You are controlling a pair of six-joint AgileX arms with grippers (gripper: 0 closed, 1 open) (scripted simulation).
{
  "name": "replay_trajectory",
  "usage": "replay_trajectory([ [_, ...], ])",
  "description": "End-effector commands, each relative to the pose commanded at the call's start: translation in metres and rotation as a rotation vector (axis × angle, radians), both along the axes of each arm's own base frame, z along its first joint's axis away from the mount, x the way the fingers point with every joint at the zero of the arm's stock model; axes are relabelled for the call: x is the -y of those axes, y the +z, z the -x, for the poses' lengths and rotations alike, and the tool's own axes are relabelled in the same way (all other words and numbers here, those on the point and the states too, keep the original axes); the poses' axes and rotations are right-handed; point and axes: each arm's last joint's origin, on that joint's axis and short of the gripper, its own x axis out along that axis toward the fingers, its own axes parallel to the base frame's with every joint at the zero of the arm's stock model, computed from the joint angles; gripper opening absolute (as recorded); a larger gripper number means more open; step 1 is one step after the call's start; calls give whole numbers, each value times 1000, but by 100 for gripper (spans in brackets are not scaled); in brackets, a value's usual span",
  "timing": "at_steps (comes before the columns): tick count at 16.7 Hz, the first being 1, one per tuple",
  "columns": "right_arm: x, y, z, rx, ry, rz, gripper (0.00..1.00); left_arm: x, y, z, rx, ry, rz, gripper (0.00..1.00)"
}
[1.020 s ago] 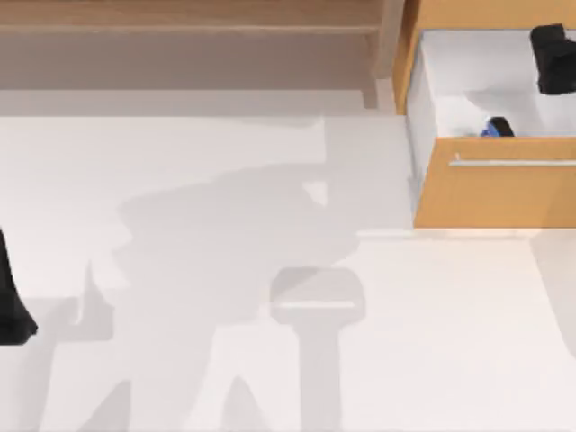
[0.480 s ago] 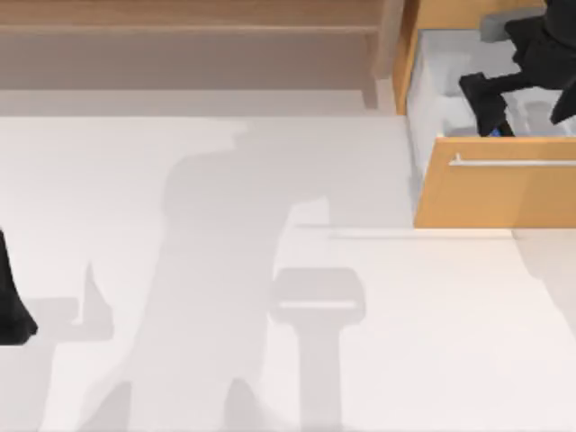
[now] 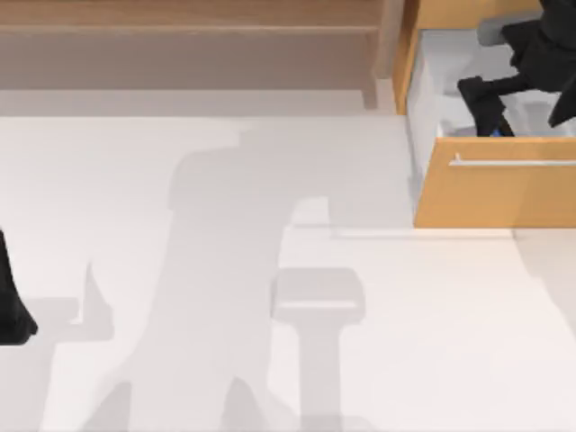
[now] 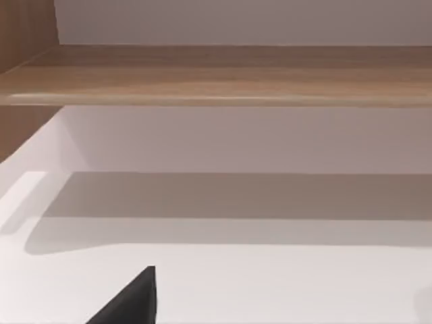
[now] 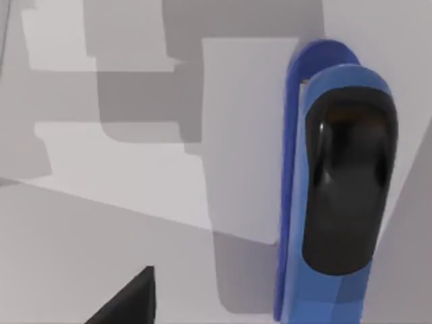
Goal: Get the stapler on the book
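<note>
The stapler [image 5: 337, 182] lies in the open drawer [image 3: 495, 184] at the top view's upper right, with the right hand [image 3: 490, 112] lowered over it; whether that hand is open I cannot tell. It looks rigid, light and glossy, likely slippery: best pinched across its narrow blue sides, mid-length. The left hand [image 3: 13, 310] sits parked at the left edge.

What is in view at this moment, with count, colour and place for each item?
Blue stapler with black top: one, lying in the open drawer, against its front.
Orange-brown wooden drawer: one, pulled open, top view's right, white inside.
Wooden shelf unit: one, light brown, along the far edge.
White table: one, under everything.
Right tool: one, black, down inside the drawer over the stapler.
Left arm: one, black, parked at the table's left edge.
</note>
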Motion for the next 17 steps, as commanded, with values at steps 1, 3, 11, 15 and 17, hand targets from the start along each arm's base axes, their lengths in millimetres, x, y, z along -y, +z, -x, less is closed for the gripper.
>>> replay_trajectory([
  [1,0,2,1,-1,2,0,100,0,0,0,0,0,0,100],
  [3,0,11,3,-3,7,0,100,0,0,0,0,0,0,100],
  [11,-1,56,20,-2,4,3,100,0,0,0,0,0,0,100],
  [15,-1,50,20,-4,1,2,100,0,0,0,0,0,0,100],
  [17,-1,37,17,-2,1,0,100,0,0,0,0,0,0,100],
])
